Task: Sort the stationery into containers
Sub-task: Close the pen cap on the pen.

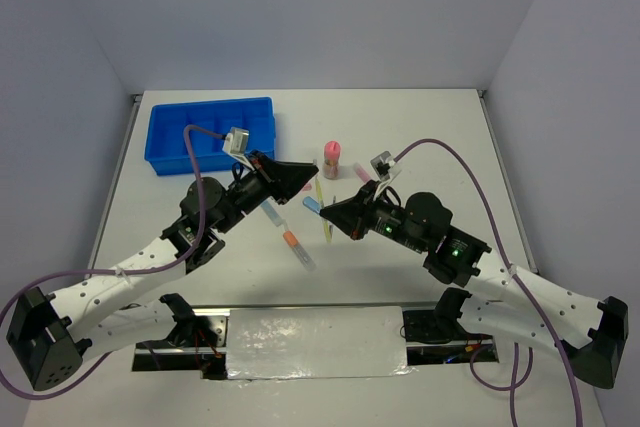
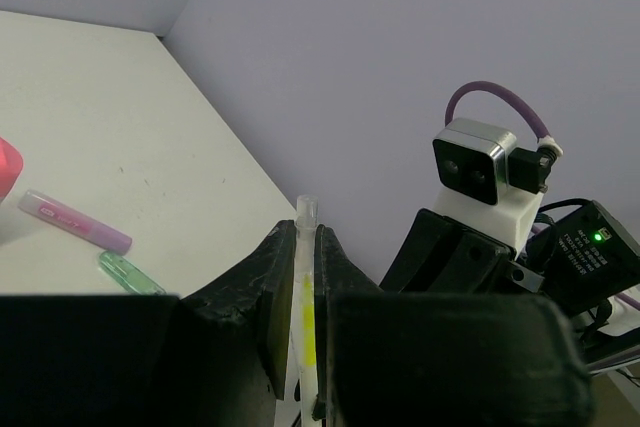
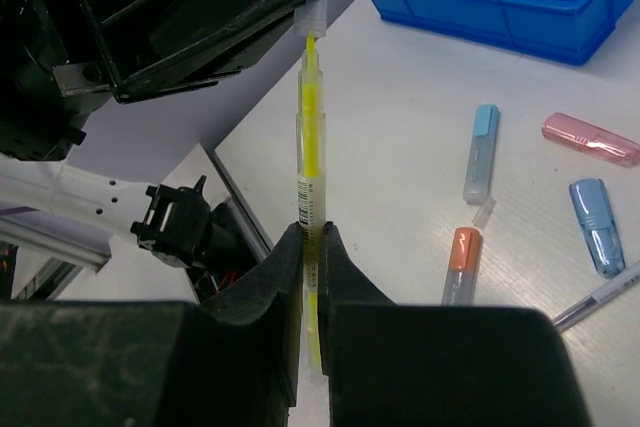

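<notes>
Both grippers hold one thin yellow pen (image 3: 311,117) in the air above the table's middle. My right gripper (image 3: 311,232) is shut on its barrel, and my left gripper (image 2: 308,232) is shut on its clear far end (image 2: 307,215). In the top view the pen (image 1: 320,195) spans the short gap between the left gripper (image 1: 310,177) and the right gripper (image 1: 328,215). The blue divided tray (image 1: 210,134) sits at the back left. Its compartments that show look empty.
On the table lie a pink-capped cylinder (image 1: 331,159), a pink marker (image 1: 362,169), a light blue marker (image 3: 481,152), an orange marker (image 3: 461,265), a short blue piece (image 3: 597,212) and a thin pen (image 3: 600,297). A purple marker (image 2: 75,220) and a green one (image 2: 130,274) lie beyond the left fingers.
</notes>
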{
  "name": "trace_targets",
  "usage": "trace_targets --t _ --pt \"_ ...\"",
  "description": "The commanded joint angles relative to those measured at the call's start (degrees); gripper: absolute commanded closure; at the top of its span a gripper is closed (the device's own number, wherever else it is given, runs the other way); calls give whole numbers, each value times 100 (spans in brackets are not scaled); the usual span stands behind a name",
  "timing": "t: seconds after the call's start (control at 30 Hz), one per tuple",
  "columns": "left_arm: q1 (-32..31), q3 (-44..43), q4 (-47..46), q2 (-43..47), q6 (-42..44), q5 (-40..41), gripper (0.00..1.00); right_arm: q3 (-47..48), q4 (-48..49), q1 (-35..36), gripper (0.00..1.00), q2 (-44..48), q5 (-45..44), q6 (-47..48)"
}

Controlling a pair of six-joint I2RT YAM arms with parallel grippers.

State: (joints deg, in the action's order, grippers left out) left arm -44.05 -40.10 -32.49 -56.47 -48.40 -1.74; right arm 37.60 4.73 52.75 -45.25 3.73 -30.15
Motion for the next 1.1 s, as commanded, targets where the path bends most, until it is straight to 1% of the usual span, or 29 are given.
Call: trace_targets --t 0.0,0.2,0.63,0.9,1.03,1.07 --pt "20 -42 -407 48 -11 33 98 291 274 51 100 43 -12 36" --pt "20 2 -504 22 -99 -55 98 317 300 51 100 17 -197 -8" --pt "20 151 -741 -22 -283 -107 98 608 458 51 100 -203 -232 -113" --pt "20 309 -908 13 -407 -107 100 783 678 60 100 -264 -663 -342" --pt "20 248 -803 -22 -380 -169 100 907 931 60 100 -317 -566 -88" --pt "20 257 -803 -14 -380 -195 100 889 1055 51 100 -326 -505 139"
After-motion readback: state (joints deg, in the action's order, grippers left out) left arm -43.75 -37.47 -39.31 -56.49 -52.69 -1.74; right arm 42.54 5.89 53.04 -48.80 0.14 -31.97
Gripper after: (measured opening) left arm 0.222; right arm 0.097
